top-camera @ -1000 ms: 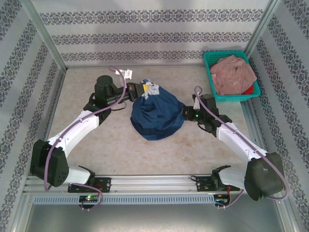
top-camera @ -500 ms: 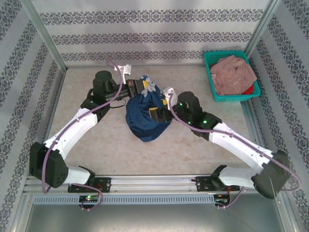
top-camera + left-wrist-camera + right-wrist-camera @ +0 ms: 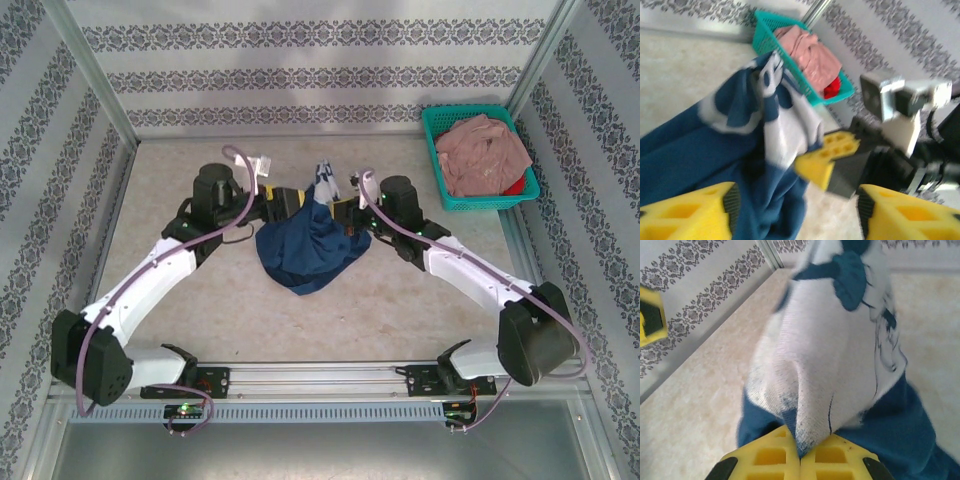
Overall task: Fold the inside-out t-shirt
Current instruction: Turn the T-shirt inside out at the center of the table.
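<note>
Top external view: t-shirt [image 3: 305,250] bunched mid-tabletop [image 3: 240,320], between the 2 arms. Right fingers [image 3: 775,460] pinched together on its pale raised fold. Left fingers [image 3: 695,212] apart, with cloth lying loose between and ahead of them, toward the right arm.

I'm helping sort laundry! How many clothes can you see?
2 for sure: the blue t-shirt bunched on the table, the pink garment in the teal basket. A red scrap beneath the pink one may be a third; more could hide.
</note>
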### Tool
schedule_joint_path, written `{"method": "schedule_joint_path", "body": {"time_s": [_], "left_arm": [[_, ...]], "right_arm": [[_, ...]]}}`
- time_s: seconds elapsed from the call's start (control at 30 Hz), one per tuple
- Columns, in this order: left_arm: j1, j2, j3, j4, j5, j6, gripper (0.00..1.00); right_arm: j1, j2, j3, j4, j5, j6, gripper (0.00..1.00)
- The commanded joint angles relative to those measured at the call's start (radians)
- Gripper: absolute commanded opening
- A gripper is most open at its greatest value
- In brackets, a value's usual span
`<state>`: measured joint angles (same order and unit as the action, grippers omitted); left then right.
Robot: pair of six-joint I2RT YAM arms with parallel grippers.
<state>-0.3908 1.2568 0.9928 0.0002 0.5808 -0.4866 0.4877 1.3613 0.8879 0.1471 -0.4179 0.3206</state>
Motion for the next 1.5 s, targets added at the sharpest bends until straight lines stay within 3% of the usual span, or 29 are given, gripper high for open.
{"method": "schedule_joint_path", "body": {"time_s": [0.0,0.13,0.23,0.27,0.43,0.53,0.63,0.7,0.77,0.87,0.93,1.1,1.27,1.47], "left_arm": [[-0.014,0.023,-0.072,-0.011,-0.026,0.036,0.74],[-0.075,0.136,-0.054,0.032,-0.018,0.03,0.76],[-0.085,0.22,-0.034,0.026,-0.005,0.037,0.71],[-0.085,0.239,-0.038,0.041,-0.002,0.039,0.65],[-0.076,0.299,-0.038,0.078,-0.001,0.028,0.16],[-0.065,0.295,-0.073,0.064,-0.076,0.033,0.01],[-0.065,0.315,-0.101,0.018,-0.155,0.053,0.0],[-0.065,0.33,-0.127,0.018,-0.182,0.065,0.03],[-0.065,0.321,-0.156,0.043,-0.175,0.084,0.14],[-0.065,0.241,-0.214,0.139,-0.137,0.095,0.41],[-0.066,0.166,-0.239,0.191,-0.139,0.097,0.54],[-0.061,0.128,-0.171,0.203,-0.119,0.121,0.65],[-0.059,0.275,0.017,0.103,-0.055,0.174,0.67],[-0.075,0.465,0.197,0.012,0.137,0.247,0.78]], "right_arm": [[-0.021,-0.066,-0.046,0.151,-0.134,0.109,0.0],[-0.053,-0.091,-0.075,0.173,-0.16,0.124,0.0],[-0.094,-0.112,-0.089,0.213,-0.185,0.16,0.0],[-0.104,-0.12,-0.089,0.223,-0.19,0.17,0.0],[-0.169,-0.177,-0.074,0.248,-0.246,0.204,0.0],[-0.25,-0.238,-0.087,0.287,-0.29,0.25,0.0],[-0.288,-0.252,-0.078,0.324,-0.344,0.293,0.0],[-0.284,-0.241,-0.071,0.335,-0.366,0.308,0.0],[-0.283,-0.222,-0.064,0.348,-0.408,0.318,0.0],[-0.287,-0.194,-0.054,0.317,-0.489,0.284,0.0],[-0.299,-0.18,-0.044,0.274,-0.56,0.239,0.0],[-0.33,-0.159,-0.046,0.213,-0.696,0.159,0.0],[-0.348,-0.166,-0.074,0.168,-0.716,0.102,0.0],[-0.35,-0.16,-0.067,0.151,-0.709,0.095,0.0]]}}
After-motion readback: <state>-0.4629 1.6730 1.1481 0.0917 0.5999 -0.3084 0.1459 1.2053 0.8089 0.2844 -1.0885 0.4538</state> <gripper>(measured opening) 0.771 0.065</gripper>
